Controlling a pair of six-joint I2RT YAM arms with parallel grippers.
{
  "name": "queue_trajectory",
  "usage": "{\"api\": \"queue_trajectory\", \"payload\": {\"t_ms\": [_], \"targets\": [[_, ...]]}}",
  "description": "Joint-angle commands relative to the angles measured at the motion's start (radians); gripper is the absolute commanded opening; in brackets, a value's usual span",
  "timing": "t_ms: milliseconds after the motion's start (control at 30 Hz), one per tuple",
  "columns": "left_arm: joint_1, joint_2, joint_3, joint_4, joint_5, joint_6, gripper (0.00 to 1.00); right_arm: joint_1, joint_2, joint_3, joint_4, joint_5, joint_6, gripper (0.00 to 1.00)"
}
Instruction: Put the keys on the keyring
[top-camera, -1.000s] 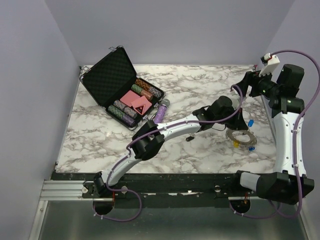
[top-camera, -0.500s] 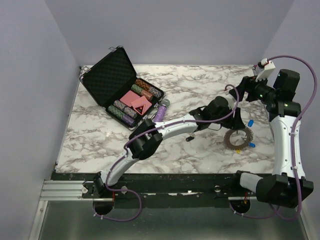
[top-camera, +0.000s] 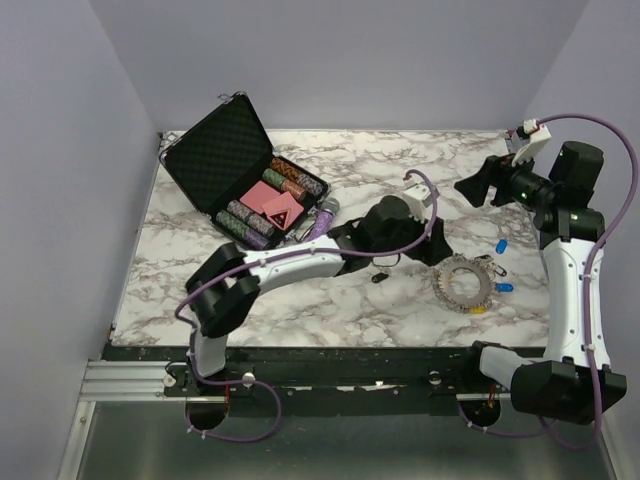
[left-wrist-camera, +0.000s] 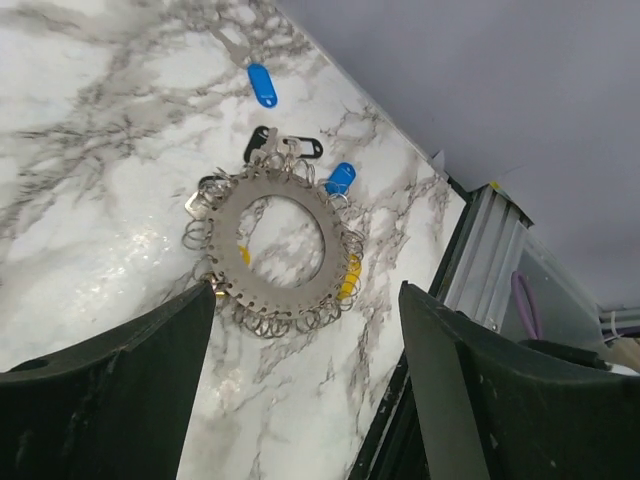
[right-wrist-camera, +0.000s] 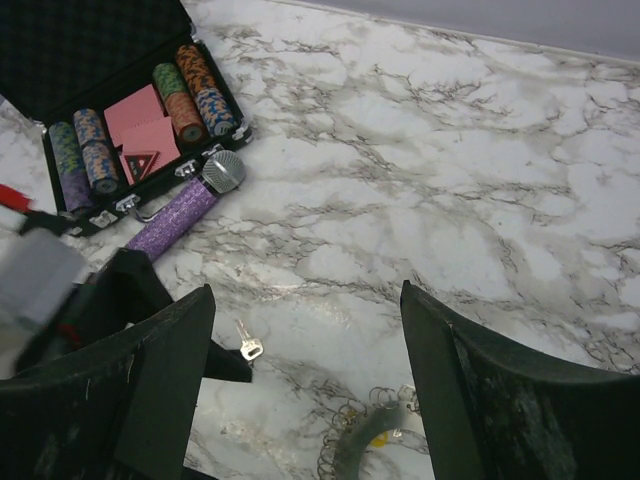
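Observation:
The keyring (top-camera: 448, 281) lies flat on the marble right of centre, a silver ring (left-wrist-camera: 228, 222) hung with small loops and keys. Blue-capped keys (left-wrist-camera: 261, 84) (left-wrist-camera: 341, 178) and black-headed keys (left-wrist-camera: 270, 146) lie at its far side. One loose silver key (right-wrist-camera: 248, 346) rests apart from it, and a small black key (top-camera: 380, 278) lies left of the ring. My left gripper (top-camera: 432, 250) (left-wrist-camera: 305, 400) is open just left of the ring, nothing between its fingers. My right gripper (top-camera: 468, 190) (right-wrist-camera: 305, 390) hangs open and empty, high above the table.
An open black case (top-camera: 225, 160) with poker chips and cards stands at the back left. A purple glittery tube (top-camera: 320, 224) lies beside it. The table's black near edge (left-wrist-camera: 440, 300) runs close to the keyring.
The left gripper opened, let go of the keyring and drew back to the left. The ring now lies flat, slightly left of before. The right arm shifted a little at the right.

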Motion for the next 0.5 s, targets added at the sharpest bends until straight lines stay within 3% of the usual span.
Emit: {"api": "queue_trajectory", "payload": {"t_ms": [0, 267, 467], "targets": [[0.005, -0.233, -0.174, 0.106, -0.111, 0.113, 0.83, -0.007, 0.001, -0.006, -0.032, -0.02, -0.019, 0.82], [0.038, -0.604, -0.519, 0.036, -0.206, 0.221, 0.92, -0.009, -0.014, -0.034, -0.053, -0.147, -0.075, 0.82], [0.205, -0.92, -0.694, -0.11, -0.136, 0.207, 0.97, -0.01, -0.033, -0.065, -0.064, -0.233, -0.102, 0.82]]}}
